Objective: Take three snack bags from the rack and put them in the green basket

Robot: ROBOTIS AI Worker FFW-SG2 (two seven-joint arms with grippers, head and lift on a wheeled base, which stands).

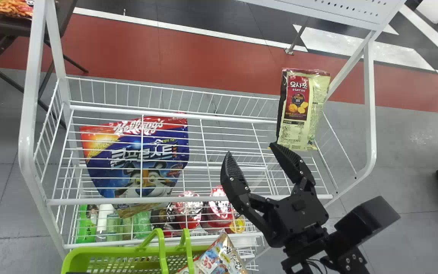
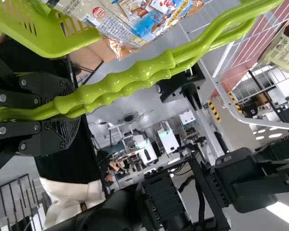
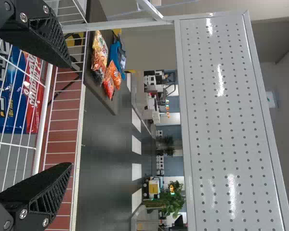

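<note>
Basket w/ snack bag, L end effector pinching handles, R end effector spread

A white wire rack with tubular posts stands upright. At its right end, a pale-yellow, dark-red-panelled flat snack bag is upright. Toward its left, a large blue-and-red glossy pouch lies behind the wires. Just before its near side, a bright-green plastic basket bears a colourful, crinkled film snack bag, tilted.
</note>
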